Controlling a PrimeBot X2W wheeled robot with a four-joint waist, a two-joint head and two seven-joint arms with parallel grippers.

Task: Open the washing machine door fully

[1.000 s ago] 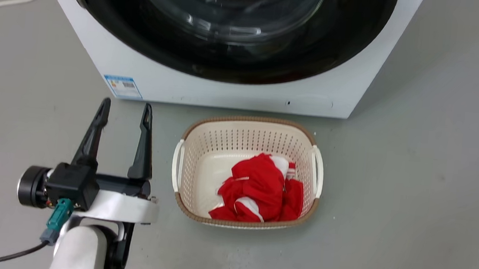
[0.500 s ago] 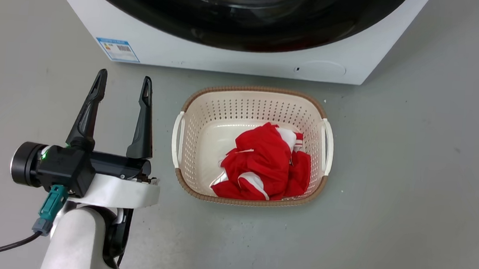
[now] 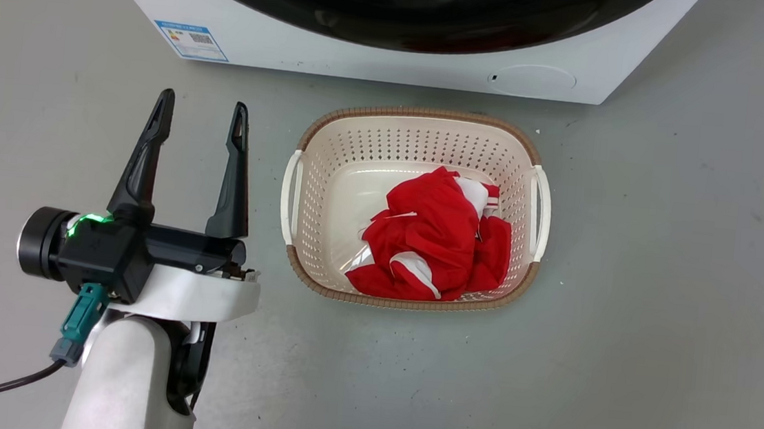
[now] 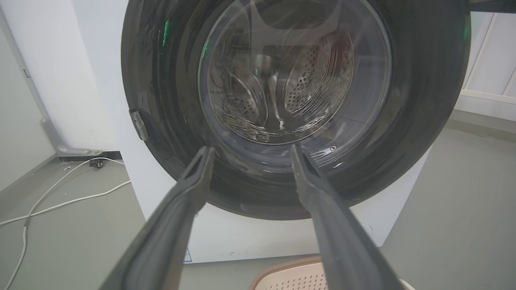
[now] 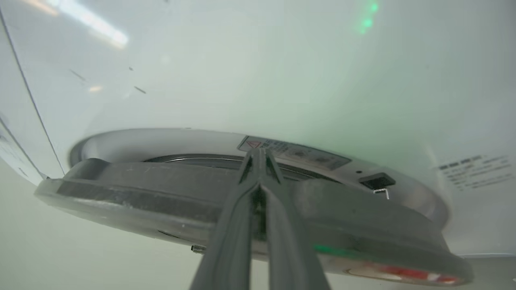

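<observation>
The right gripper (image 5: 258, 155) has its fingers pressed together, tips at the rim of the washing machine door (image 5: 133, 193), which stands slightly ajar from the white machine front (image 5: 242, 80). The left gripper (image 3: 201, 109) hangs spread wide beside the laundry basket (image 3: 424, 125) of red cloth (image 3: 435, 240)

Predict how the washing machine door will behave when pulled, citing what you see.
The washing machine door probably stays rigid: thick black rim, bulging glass. It likely feels heavy, being nearly as wide as the white machine. Its glossy surface may slip when gripped.
</observation>
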